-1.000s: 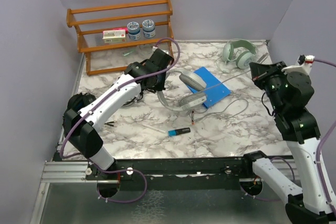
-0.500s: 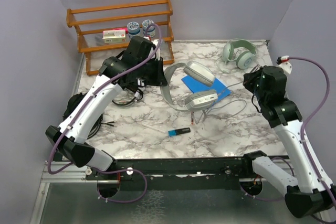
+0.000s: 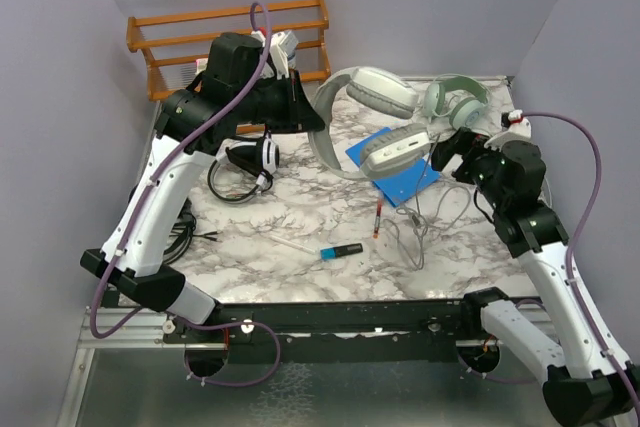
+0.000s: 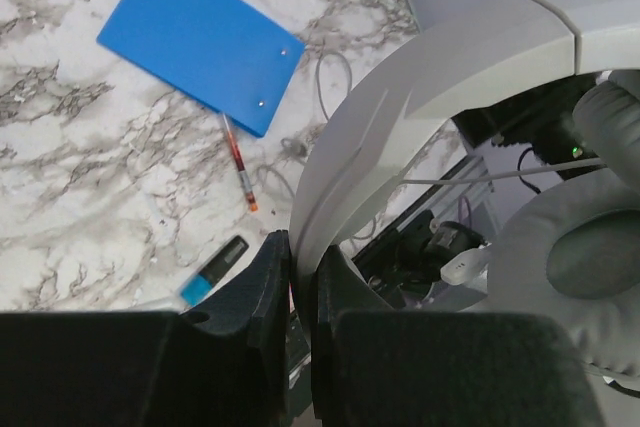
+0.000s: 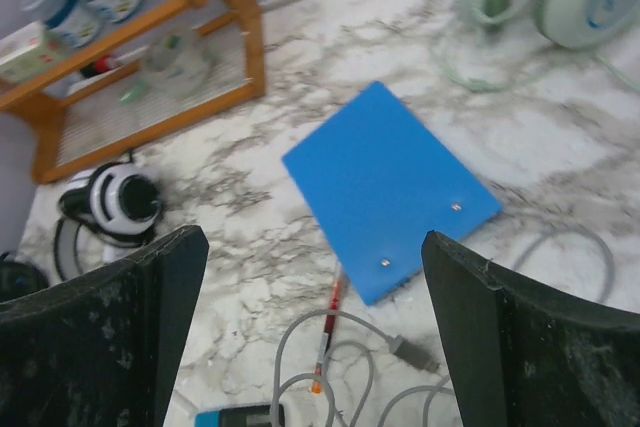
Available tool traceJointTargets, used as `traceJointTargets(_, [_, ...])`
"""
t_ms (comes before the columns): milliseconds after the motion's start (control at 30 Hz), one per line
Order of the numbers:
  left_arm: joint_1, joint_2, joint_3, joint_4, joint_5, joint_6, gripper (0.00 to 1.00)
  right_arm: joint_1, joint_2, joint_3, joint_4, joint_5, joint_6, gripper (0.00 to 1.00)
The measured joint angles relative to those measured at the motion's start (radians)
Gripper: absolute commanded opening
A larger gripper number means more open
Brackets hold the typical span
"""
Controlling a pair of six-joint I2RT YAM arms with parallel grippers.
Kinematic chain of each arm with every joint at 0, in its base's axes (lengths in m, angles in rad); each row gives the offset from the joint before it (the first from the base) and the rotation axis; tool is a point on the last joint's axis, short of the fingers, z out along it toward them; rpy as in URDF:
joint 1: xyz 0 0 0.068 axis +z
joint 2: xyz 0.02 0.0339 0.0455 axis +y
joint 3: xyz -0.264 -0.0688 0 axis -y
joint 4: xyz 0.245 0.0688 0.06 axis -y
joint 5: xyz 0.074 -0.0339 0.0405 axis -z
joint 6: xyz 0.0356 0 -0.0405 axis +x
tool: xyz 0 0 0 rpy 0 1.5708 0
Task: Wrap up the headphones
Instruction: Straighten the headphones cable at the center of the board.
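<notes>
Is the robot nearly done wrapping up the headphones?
Not nearly. Nothing looks wrapped yet. The left hand pinches the grey headphones by the headband, lifted off the table; their cable lies loose below. The right hand is open and empty. The white-and-black pair and pale green pair are left.

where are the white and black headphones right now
In the top view, the white-and-black headphones lie on the left, just in front of the wooden rack and left of the blue board.
</notes>
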Motion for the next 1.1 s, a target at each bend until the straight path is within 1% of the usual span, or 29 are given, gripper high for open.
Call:
traceJointTargets(67, [0.001,0.023,0.056,0.001,0.0,-0.024,0.1,0.0,-0.035,-0.002,0.047,-0.108,-0.057,1.0])
traceJointTargets(233, [0.011,0.049,0.11,0.018,0.003,-0.082,0.1,0.0,-0.153,-0.052,0.155,-0.318,-0.159,0.9])
traceJointTargets(400, [0.036,0.068,0.224,0.021,0.013,-0.145,0.1,0.0,-0.298,-0.145,0.263,-0.424,-0.201,0.88])
traceJointTargets(500, [0.051,0.064,0.29,0.057,0.028,-0.193,0.11,0.0,-0.332,-0.158,0.331,-0.468,-0.209,0.88])
traceJointTargets(633, [0.082,0.039,0.306,0.125,0.06,-0.262,0.11,0.0,-0.335,-0.158,0.386,-0.516,-0.22,0.88])
traceJointTargets(733, [0.114,0.032,0.312,0.175,0.09,-0.308,0.11,0.0,-0.332,-0.158,0.418,-0.578,-0.243,0.88])
traceJointTargets(867, [0.138,0.032,0.299,0.249,0.137,-0.377,0.11,0.0,-0.298,-0.151,0.452,-0.618,-0.267,0.88])
traceJointTargets(967, [0.139,0.032,0.282,0.288,0.176,-0.409,0.11,0.0,-0.241,-0.143,0.484,-0.633,-0.273,0.86])
traceJointTargets(1033, [0.141,0.032,0.272,0.301,0.193,-0.416,0.12,0.0,-0.198,-0.142,0.515,-0.657,-0.267,0.82])
traceJointTargets(1100, [0.143,0.031,0.263,0.311,0.206,-0.423,0.11,0.0,-0.148,-0.142,0.553,-0.684,-0.243,0.74])
